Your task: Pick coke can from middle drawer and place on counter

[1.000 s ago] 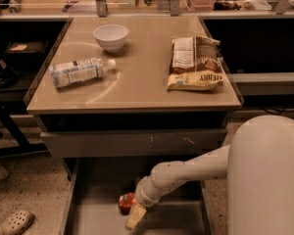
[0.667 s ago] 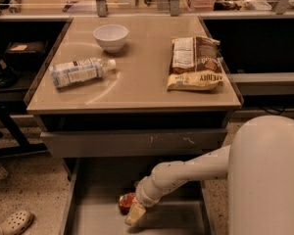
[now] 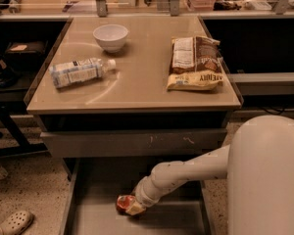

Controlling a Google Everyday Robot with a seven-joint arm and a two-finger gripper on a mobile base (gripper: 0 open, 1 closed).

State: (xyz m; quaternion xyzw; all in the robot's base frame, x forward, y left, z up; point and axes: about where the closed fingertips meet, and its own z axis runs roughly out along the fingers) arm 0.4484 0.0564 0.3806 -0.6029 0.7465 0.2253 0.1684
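**Barely any movement in the last second, looks like it's mid-grab on the can**

Not much has shifted since the earlier frame. The pale two-finger end effector (image 3: 133,207) seems to have tucked up a hair and sits tighter against the small red-orange metal coke can (image 3: 121,202). The can itself is pretty much where it was. So my read is that we're at the grasp step, not the lift.

The end effector is right on the can, down on the floor of the wide shallow grey metal middle drawer (image 3: 90,222), which is pulled open. I honestly can't tell whether it's clamped on the can or just pressed up against it. The can hasn't come off the drawer floor as far as I can see. The white jointed arm (image 3: 186,173) reaches down and left into the drawer from the big white body on the right.

Above that is the grey drawer front with pale scratch marks (image 3: 137,143), then the glossy tan-beige bench (image 3: 142,84), where the can is meant to end up. There's open space in the middle of it, between the other stuff.

Labels now:
- can: pale markings only, no logo I can read
- clear plastic bottle with a white label (image 3: 78,72), lying on its side: bluish print, unreadable
- brown and yellow snack bag (image 3: 193,62): the yellow part has chunky capitals, but I can't make out a word I'd trust
- small white bowl (image 3: 110,35): plain
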